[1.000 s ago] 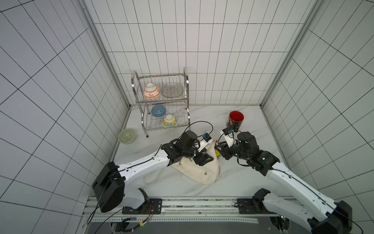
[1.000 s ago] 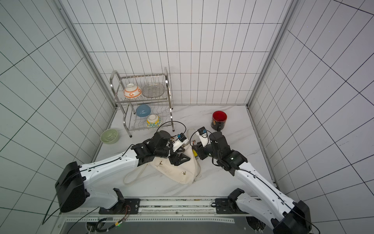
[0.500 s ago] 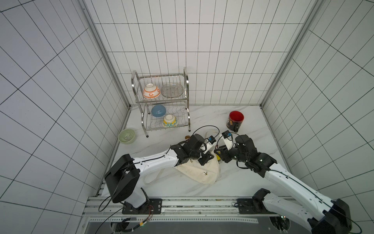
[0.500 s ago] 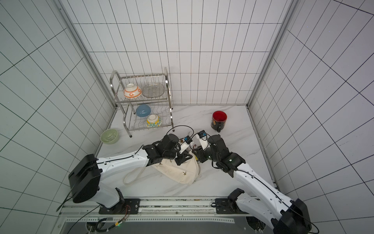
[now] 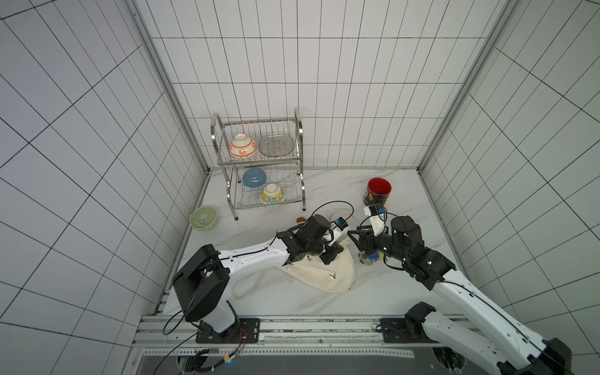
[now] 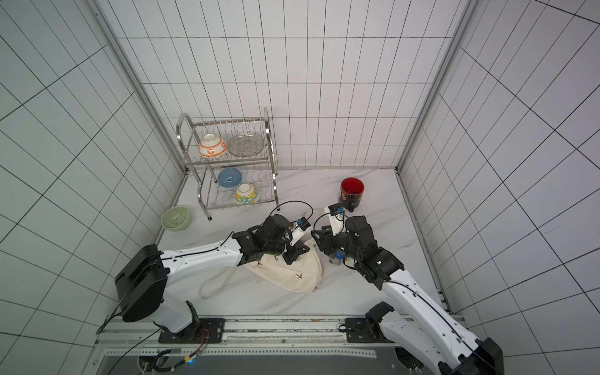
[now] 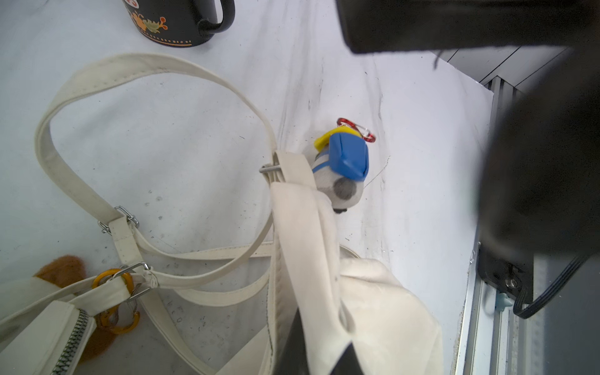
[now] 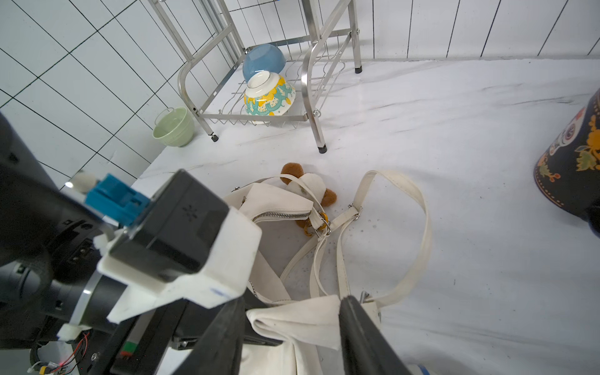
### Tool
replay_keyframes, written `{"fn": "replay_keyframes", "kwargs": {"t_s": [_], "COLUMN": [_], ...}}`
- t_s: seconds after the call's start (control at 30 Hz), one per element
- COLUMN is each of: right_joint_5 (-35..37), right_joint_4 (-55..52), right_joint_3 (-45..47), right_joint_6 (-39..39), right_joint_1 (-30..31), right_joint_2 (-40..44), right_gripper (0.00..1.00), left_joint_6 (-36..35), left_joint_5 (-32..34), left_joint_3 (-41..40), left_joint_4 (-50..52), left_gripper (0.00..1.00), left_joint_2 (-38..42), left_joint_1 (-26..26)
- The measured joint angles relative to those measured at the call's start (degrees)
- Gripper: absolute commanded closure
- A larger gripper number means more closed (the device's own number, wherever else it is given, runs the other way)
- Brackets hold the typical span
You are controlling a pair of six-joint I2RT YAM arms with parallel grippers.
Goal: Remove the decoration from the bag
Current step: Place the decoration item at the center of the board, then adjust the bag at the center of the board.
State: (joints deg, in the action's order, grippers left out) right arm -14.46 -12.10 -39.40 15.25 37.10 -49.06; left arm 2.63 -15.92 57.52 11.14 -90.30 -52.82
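Cream fabric with small brown prints lies crumpled in the middle of the marble desk (image 5: 383, 292) in both top views: this is the bag (image 5: 324, 276), nearer the front edge than the back. The left gripper (image 5: 328, 257) bears down on the bag's upper part. The right gripper (image 5: 357, 242) stands just beside the bag's right side, above a small blue-capped decoration (image 5: 372, 258) lying on the desk. A red-lined mug (image 5: 379, 191) stands toward the back right corner. A steel dish rack (image 5: 287, 186) stands at the back left, and a green bowl (image 5: 203, 218) sits by the left edge.

In the left wrist view, the left gripper's dark fingers (image 7: 302, 354) are pressed together on a fold of the bag, with cloth draped over them. The blue-capped decoration, a grey-white plush with a yellow piece, touches the end of a strap (image 7: 136, 66). Its red carabiner (image 7: 344, 122) lies on the marble on the toy's far side from that strap end. A brown plush decoration (image 7: 63, 271) hangs by an orange ring (image 7: 102, 274) at the bag's zipped corner.

In the right wrist view, the right gripper's fingers (image 8: 363, 341) stand spread, and a folded edge of the bag lies between them. The brown plush decoration lies under the zip (image 8: 282, 215), on the side toward the rack.
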Motion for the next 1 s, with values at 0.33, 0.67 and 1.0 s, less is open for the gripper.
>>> {"fn": "replay_keyframes", "kwargs": {"t_s": [0.33, 0.67, 1.0], "right_joint_5": [-2.4, -14.4, -21.9], "right_joint_4": [-4.4, 6.0, -1.5], "right_joint_3": [0.2, -1.0, -6.1], "right_joint_6": [4.9, 18.9, 19.9], "right_joint_1": [-9.9, -13.3, -13.1], "right_joint_2": [-1.5, -13.9, -20.9], "right_gripper": [0.40, 0.37, 0.37], "left_joint_6": [2.9, 2.9, 1.8], "left_joint_5": [1.0, -1.5, 0.7], "left_joint_3": [-1.4, -4.2, -4.2], "left_joint_4": [-0.4, -4.0, -7.0], "left_gripper": [1.00, 0.95, 0.88], "left_joint_2": [5.0, 7.7, 5.8], "left_joint_1": [1.9, 0.8, 0.1]}}
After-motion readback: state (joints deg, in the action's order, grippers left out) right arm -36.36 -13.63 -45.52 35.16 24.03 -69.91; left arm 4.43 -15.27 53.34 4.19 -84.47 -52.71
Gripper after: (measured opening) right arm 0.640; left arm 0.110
